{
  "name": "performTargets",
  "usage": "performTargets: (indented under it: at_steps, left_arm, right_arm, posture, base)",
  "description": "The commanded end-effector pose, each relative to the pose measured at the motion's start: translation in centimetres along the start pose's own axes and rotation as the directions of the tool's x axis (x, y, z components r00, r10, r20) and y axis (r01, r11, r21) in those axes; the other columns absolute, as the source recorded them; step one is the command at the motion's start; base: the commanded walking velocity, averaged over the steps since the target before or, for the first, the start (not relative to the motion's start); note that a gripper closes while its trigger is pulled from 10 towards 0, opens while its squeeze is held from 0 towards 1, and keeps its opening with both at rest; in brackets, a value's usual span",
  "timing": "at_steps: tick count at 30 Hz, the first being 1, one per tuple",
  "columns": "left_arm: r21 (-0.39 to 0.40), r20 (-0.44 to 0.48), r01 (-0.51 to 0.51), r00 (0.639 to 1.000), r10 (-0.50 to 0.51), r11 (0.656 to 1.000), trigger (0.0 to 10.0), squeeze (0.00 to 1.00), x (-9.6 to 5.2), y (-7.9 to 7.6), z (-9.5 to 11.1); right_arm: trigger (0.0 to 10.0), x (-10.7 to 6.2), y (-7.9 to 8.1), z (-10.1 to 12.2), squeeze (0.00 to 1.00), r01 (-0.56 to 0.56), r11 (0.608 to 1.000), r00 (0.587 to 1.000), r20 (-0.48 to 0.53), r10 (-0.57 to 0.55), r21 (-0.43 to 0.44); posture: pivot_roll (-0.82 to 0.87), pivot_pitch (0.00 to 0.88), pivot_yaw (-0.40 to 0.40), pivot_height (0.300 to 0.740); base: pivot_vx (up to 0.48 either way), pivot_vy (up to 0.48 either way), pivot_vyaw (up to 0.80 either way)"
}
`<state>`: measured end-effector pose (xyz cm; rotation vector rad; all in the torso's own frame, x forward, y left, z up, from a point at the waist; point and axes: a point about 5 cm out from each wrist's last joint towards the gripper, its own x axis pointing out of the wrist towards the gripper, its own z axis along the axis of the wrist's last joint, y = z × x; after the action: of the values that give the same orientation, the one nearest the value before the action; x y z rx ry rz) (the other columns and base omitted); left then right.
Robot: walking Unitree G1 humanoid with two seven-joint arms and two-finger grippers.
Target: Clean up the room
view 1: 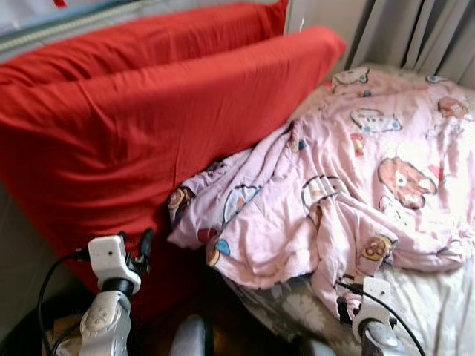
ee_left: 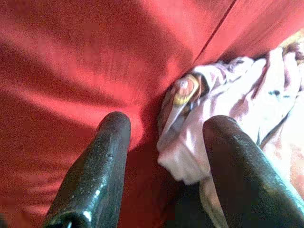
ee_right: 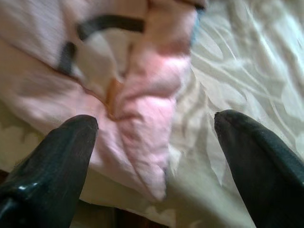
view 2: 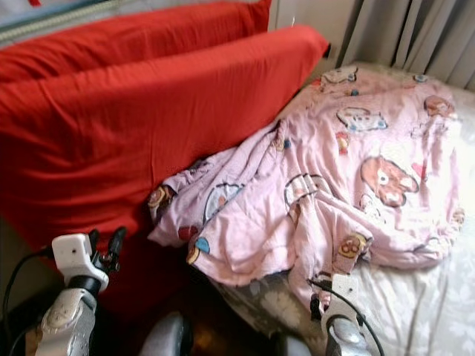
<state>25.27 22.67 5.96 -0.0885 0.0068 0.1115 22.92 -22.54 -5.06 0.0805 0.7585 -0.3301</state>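
L gripper (ee_left: 161, 142): fingers spread apart, nothing between them, not touching anything. It's aimed at the seam where the red cushion (view 1: 148, 126) meets the bunched edge of the pink blanket (view 1: 349, 178); one finger lines up w/ the red fabric, the other w/ the pink folds. In the head view the L gripper (view 1: 141, 252) sits low, just in front of the cushion's lower part.

R gripper (ee_right: 156, 128): fingers wide, empty, no contact. A hanging fold of the blanket lies between and just beyond the tips, w/ the pale leaf-print bedsheet (ee_right: 247, 71) under it.

Blanket is crumpled over the bed, its L edge pressed against the cushion. Grey curtains (view 1: 415, 30) behind the bed.
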Motion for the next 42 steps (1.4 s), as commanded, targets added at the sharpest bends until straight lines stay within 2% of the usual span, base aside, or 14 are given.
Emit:
performTargets:
  at_steps: [1, 8, 12, 23, 24, 25, 26, 27, 29, 30, 42]
  left_arm:
    - [-0.005, -0.004, 0.002, 1.0, -0.002, 1.0, 10.0, 0.0, -0.5, -0.1, 0.2]
    - [0.015, 0.002, 0.003, 1.0, -0.003, 1.0, 10.0, 0.0, -1.5, 0.3, 1.2]
    - [0.034, -0.001, 0.001, 1.0, -0.001, 0.999, 10.0, 0.0, -2.1, 0.7, 2.0]
    - [0.044, -0.027, 0.0, 1.0, 0.001, 0.999, 10.0, 0.0, -2.9, 1.0, 2.2]
    - [0.045, -0.031, -0.001, 1.0, 0.002, 0.999, 10.0, 0.0, -2.9, 1.0, 2.3]
    - [0.045, -0.031, -0.001, 1.0, 0.002, 0.999, 10.0, 0.0, -2.9, 1.0, 2.3]
    - [0.047, -0.034, -0.001, 0.999, 0.002, 0.999, 10.0, 0.0, -3.0, 1.0, 2.3]
    - [0.047, -0.035, -0.001, 0.999, 0.002, 0.999, 10.0, 0.0, -3.0, 1.0, 2.3]
    - [0.05, -0.039, 0.0, 0.999, 0.002, 0.999, 10.0, 0.0, -3.0, 1.1, 2.3]
    - [0.05, -0.04, 0.0, 0.999, 0.002, 0.999, 10.0, 0.0, -3.0, 1.1, 2.3]
    - [0.054, -0.058, 0.002, 0.998, 0.002, 0.999, 10.0, 0.0, -3.0, 1.2, 2.2]
  right_arm:
    - [10.0, -0.1, -0.6, -0.6, 0.0, 0.018, 1.0, 1.0, -0.009, -0.018, 0.019]
    - [10.0, -0.1, -0.6, -0.6, 0.0, 0.006, 0.999, 1.0, -0.009, -0.005, 0.041]
    - [10.0, 0.0, 0.3, 0.1, 0.0, -0.034, 0.998, 0.999, 0.016, 0.034, 0.044]
    - [10.0, 0.0, 0.6, 0.5, 0.0, -0.041, 0.997, 0.999, 0.026, 0.039, 0.059]
    - [6.9, 0.0, 0.6, 0.5, 0.0, -0.042, 0.997, 0.999, 0.026, 0.04, 0.059]
    - [6.9, 0.0, 0.6, 0.5, 0.0, -0.042, 0.997, 0.999, 0.026, 0.04, 0.059]
    - [3.3, 0.0, 0.6, 0.4, 0.0, -0.042, 0.997, 0.999, 0.025, 0.041, 0.059]
    - [3.3, 0.0, 0.6, 0.4, 0.0, -0.043, 0.997, 0.999, 0.024, 0.041, 0.059]
    - [0.3, 0.0, 0.6, 0.3, 0.0, -0.039, 0.998, 0.999, 0.018, 0.039, 0.053]
    - [0.0, 0.0, 0.6, 0.2, 0.0, -0.038, 0.998, 0.999, 0.016, 0.038, 0.055]
    - [0.0, -0.1, 0.9, -0.2, 0.0, -0.047, 0.997, 0.999, 0.001, 0.047, 0.054]
  posture:
    - [0.21, 0.194, 0.002, 0.635]
    - [0.24, 0.221, 0.018, 0.635]
    - [0.25, 0.231, 0.033, 0.635]
    - [0.27, 0.238, 0.041, 0.635]
    - [0.27, 0.237, 0.042, 0.635]
    - [0.27, 0.237, 0.042, 0.635]
    - [0.27, 0.237, 0.043, 0.635]
    - [0.27, 0.237, 0.043, 0.635]
    - [0.27, 0.236, 0.045, 0.635]
    - [0.27, 0.236, 0.045, 0.635]
    - [0.27, 0.227, 0.048, 0.635]
  base:
    - [0.0, 0.0, 0.0]
    - [0.0, 0.0, 0.0]
    - [0.0, 0.0, 0.0]
    - [0.0, 0.0, 0.0]
    - [0.0, 0.0, 0.0]
    - [0.0, 0.0, 0.0]
    - [0.0, 0.0, 0.0]
    - [0.0, 0.0, 0.0]
    - [0.0, 0.0, 0.0]
    - [0.0, 0.0, 0.0]
    - [0.0, 0.0, 0.0]
